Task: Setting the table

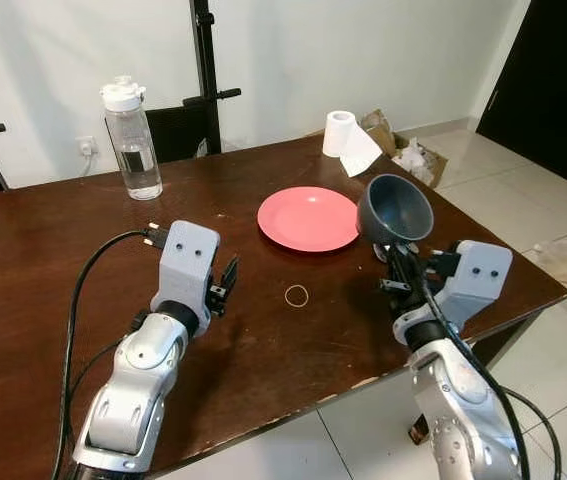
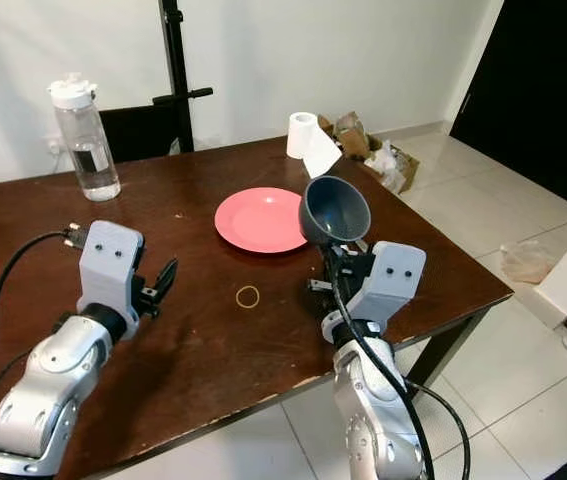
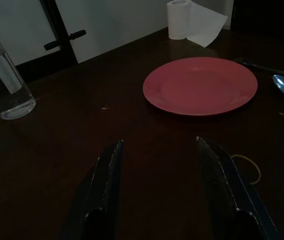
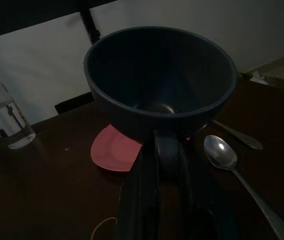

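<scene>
Right gripper (image 2: 335, 262) clamped on handle of dark bowl (image 2: 335, 210), bowl held tilted above table (image 2: 213, 340). Pink plate (image 2: 263, 219) lies forward-left of bowl — right arm nearer. Left gripper (image 1: 227, 281) open wide, empty, plate 1 reach ahead.

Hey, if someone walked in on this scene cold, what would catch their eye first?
Probably the dark bowl held in the air by the right gripper, tilted toward the camera, just right of the pink plate lying mid-table. Next, the left gripper, jaws open, hovering over the dark table and aimed at the plate, with a water bottle at the far left.
</scene>
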Motion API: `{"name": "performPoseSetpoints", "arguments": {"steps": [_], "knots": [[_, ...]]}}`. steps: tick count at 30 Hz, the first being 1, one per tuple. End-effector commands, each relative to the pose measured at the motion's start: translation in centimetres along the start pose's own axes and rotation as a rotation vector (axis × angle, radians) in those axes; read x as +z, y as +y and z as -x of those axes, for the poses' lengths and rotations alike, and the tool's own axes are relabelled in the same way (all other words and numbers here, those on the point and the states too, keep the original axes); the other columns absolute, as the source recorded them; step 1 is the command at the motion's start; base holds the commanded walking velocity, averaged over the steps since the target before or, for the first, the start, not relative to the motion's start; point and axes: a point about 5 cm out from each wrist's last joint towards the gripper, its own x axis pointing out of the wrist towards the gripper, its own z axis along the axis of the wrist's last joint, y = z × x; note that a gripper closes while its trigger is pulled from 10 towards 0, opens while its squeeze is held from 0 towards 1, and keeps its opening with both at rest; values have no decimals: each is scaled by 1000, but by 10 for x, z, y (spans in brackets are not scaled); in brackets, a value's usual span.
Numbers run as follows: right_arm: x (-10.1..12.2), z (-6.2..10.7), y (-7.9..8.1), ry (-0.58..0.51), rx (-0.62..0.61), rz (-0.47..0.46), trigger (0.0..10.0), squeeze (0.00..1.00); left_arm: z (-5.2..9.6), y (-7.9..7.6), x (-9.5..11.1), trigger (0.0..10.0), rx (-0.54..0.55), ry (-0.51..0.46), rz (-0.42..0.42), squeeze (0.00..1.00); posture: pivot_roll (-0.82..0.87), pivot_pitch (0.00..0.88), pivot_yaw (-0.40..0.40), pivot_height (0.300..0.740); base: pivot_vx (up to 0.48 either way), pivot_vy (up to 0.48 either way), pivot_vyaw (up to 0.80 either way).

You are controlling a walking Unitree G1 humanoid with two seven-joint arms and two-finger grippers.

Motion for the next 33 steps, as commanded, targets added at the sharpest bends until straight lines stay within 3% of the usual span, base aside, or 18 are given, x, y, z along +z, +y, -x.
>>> {"name": "performPoseSetpoints", "arguments": {"steps": [1,33], "knots": [[-3,1,-4,8,-6,12,10000,0,2,-2,-9,10000,3,24,11,0,61,51,77,740,0,0,0],[-9,0,-6,21,0,34,10000,0,-4,0,-14,10000,18,22,11,0,45,17,87,740,0,0,0]]}}
